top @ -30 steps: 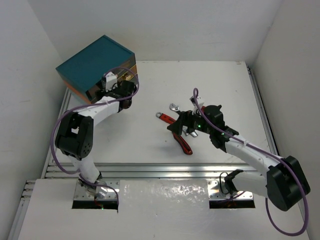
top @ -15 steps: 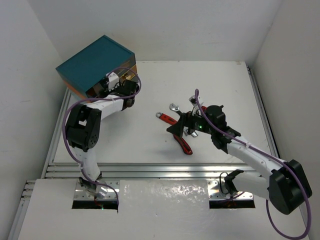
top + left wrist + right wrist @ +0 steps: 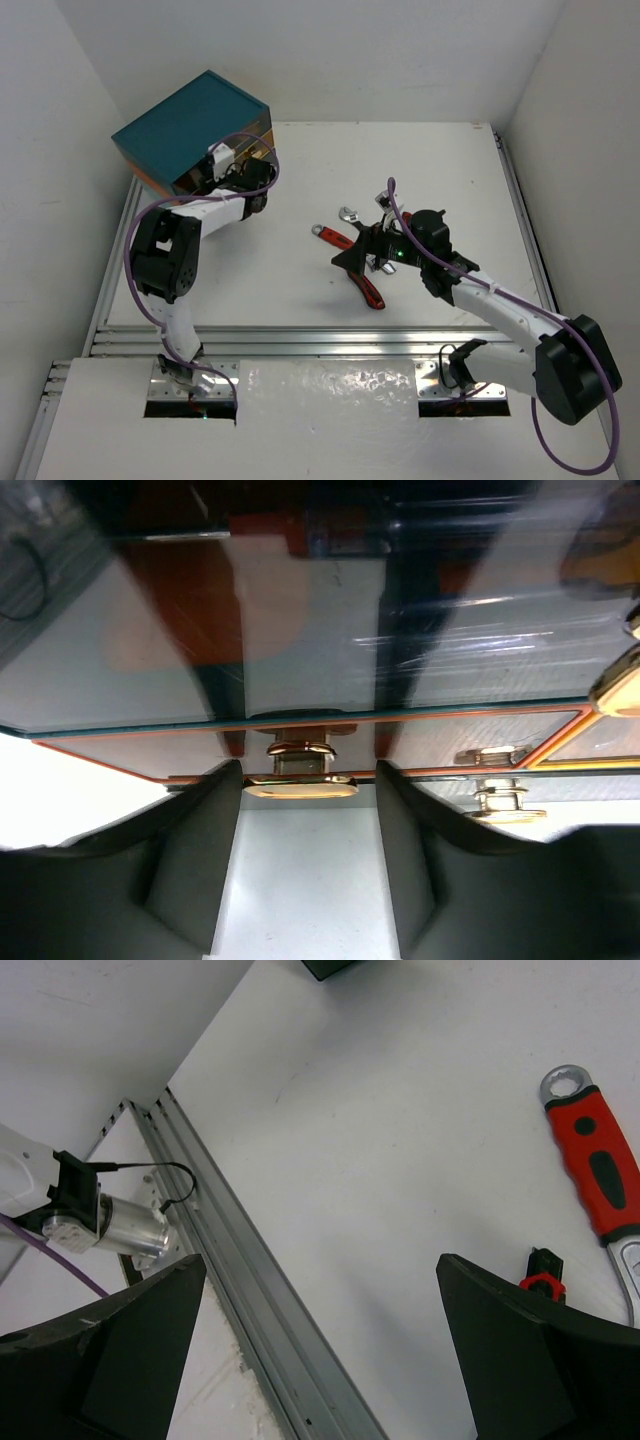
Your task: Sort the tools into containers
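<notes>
A white desk [image 3: 290,285] fills the middle of the overhead view, matte and plain; plain white walls close it in on three sides, the back wall [image 3: 380,60] behind, the left wall [image 3: 50,200] and the right wall [image 3: 590,180] slanting in at the sides; a grooved aluminium rail [image 3: 330,340] runs along the desk's near edge; a thinner rail [image 3: 103,300] follows its left edge and another [image 3: 523,220] its right edge; nearer than the front rail lies a white panel [image 3: 100,420], with a glossy, crinkled patch [image 3: 330,400] at its middle; seen from the right wrist, the grooved rail crosses diagonally beside bare desk.
</notes>
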